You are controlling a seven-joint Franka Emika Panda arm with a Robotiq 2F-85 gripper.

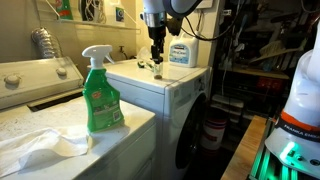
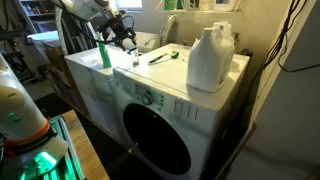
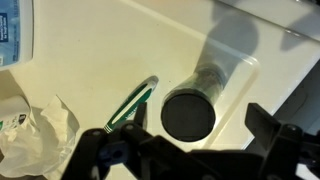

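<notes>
My gripper (image 3: 195, 112) is open and hangs straight above a small clear cylinder with a black cap (image 3: 188, 114), which stands upright on the white top of a washing machine (image 2: 175, 85). Its fingers are on either side of the cap and do not touch it. Both exterior views show the gripper (image 1: 156, 60) (image 2: 128, 45) just over the small cylinder (image 1: 157, 71) (image 2: 135, 61). A green-handled brush-like item (image 3: 136, 103) lies beside the cylinder and also shows in an exterior view (image 2: 160, 57).
A white detergent jug (image 2: 210, 58) (image 1: 180, 52) stands on the machine top. A crumpled white wrapper (image 3: 35, 135) lies near the brush. A green spray bottle (image 1: 101, 95) and a white cloth (image 1: 40, 148) sit on the neighbouring surface. The round washer door (image 2: 158, 140) faces front.
</notes>
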